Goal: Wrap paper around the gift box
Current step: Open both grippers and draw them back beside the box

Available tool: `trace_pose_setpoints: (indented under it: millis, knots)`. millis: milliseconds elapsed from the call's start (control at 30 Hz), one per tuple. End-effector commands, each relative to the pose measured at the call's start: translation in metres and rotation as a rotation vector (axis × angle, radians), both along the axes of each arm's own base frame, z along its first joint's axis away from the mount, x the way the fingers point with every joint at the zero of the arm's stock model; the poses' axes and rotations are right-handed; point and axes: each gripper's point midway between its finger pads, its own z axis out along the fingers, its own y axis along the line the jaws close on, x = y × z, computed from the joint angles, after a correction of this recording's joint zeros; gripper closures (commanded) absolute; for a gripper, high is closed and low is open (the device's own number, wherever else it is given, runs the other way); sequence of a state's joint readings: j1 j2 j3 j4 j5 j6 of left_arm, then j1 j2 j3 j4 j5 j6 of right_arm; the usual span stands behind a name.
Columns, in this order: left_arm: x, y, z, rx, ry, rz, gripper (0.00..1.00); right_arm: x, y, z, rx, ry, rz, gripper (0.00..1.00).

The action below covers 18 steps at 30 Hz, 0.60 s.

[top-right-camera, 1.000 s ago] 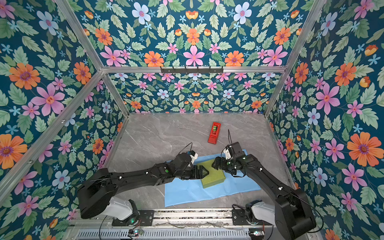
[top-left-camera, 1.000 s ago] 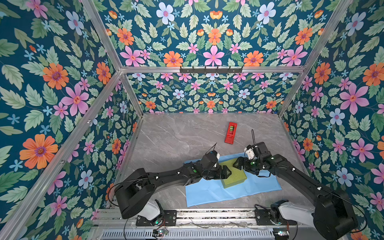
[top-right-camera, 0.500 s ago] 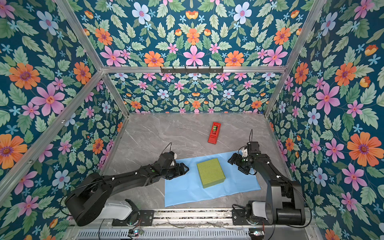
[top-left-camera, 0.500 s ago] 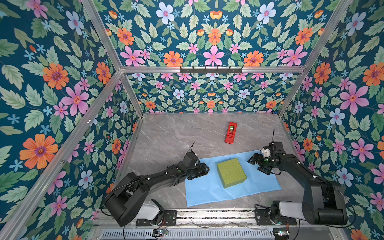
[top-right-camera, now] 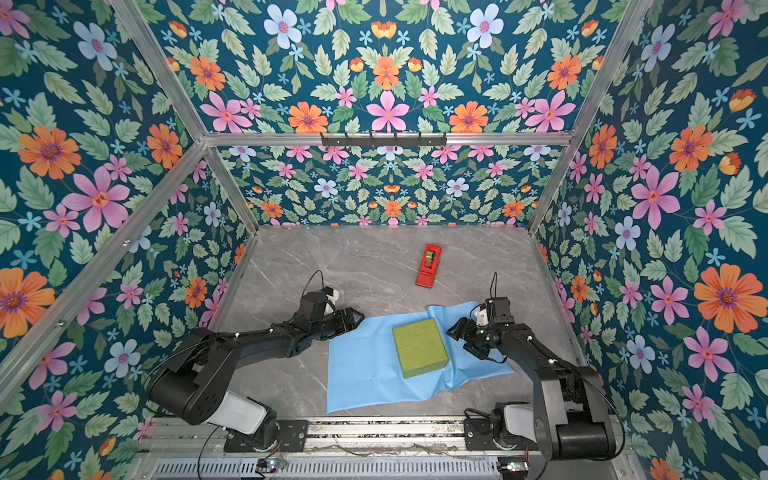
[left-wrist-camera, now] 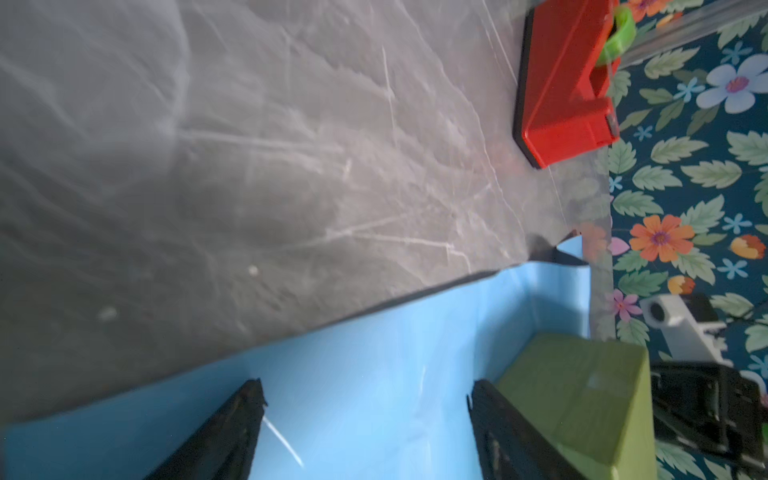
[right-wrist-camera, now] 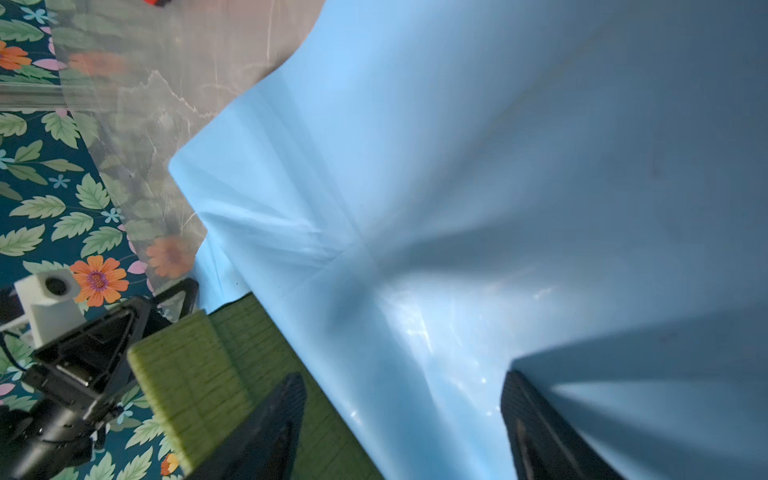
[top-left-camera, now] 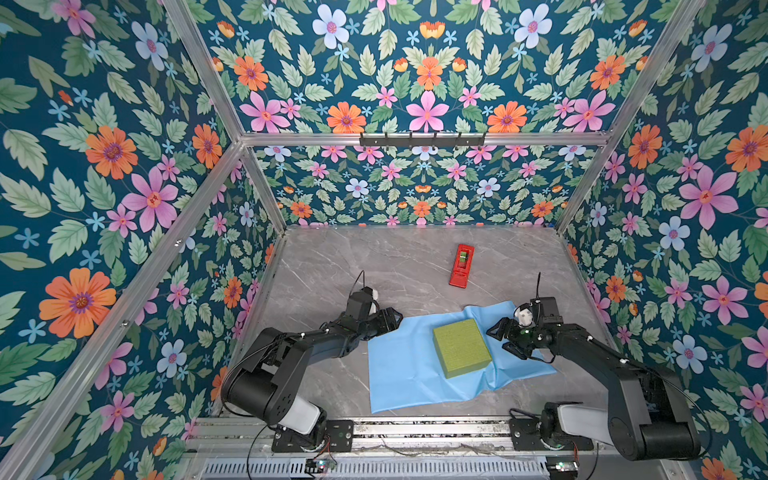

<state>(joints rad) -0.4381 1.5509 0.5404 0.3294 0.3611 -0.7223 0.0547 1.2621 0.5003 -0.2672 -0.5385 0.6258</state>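
Left tool (top-left-camera: 395, 323) and right tool (top-left-camera: 500, 338) have moved outward across the desk (top-left-camera: 332, 266); left now at the paper's (top-left-camera: 407, 374) 10 o'clock corner, right at the box's (top-left-camera: 461, 347) 3 o'clock; both stand apart, empty; box rests on unfolded paper; first fold judged imminent.

The left wrist view is soft, its red tape dispenser (left-wrist-camera: 561, 83) running off the top edge and the gift box (left-wrist-camera: 582, 395) off the bottom, one corner behind a finger of the left claw (left-wrist-camera: 365, 390). In both top views the box hides the paper (top-left-camera: 407, 374) beneath it; whether the right claw (top-left-camera: 500, 338) touches the sheet cannot be told.
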Motion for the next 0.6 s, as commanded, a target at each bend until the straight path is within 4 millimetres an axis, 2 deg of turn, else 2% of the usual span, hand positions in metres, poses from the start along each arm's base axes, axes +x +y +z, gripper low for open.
trace_pose_setpoints:
  millis: [0, 67, 167, 233, 300, 367, 467, 567]
  knots:
    - [-0.017, 0.037, -0.038, 0.157, 0.143, 0.038, 0.19, 0.001, -0.003, 0.004, -0.025, 0.006, -0.039, 0.23]
    - [-0.009, 0.036, -0.025, 0.137, 0.113, 0.034, 0.19, 0.001, -0.014, 0.011, -0.101, -0.006, -0.039, 0.22]
    - [-0.006, 0.028, 0.011, 0.096, 0.040, 0.009, 0.18, 0.004, -0.032, 0.022, -0.209, -0.040, -0.040, 0.20]
    - [-0.016, 0.022, 0.032, 0.081, -0.003, -0.001, 0.18, 0.004, -0.037, 0.024, -0.238, -0.045, -0.036, 0.20]
    - [-0.039, 0.011, 0.043, 0.058, -0.011, -0.028, 0.18, 0.002, -0.039, 0.023, -0.256, -0.034, -0.019, 0.20]
    - [-0.067, -0.005, 0.043, 0.013, 0.021, -0.076, 0.19, 0.003, -0.040, 0.024, -0.270, -0.034, 0.001, 0.20]
    - [-0.108, -0.028, 0.033, -0.046, 0.111, -0.163, 0.23, 0.007, -0.040, 0.026, -0.277, -0.045, 0.015, 0.20]
    - [-0.130, -0.038, 0.024, -0.080, 0.173, -0.224, 0.29, 0.012, -0.039, 0.026, -0.274, -0.046, 0.026, 0.20]
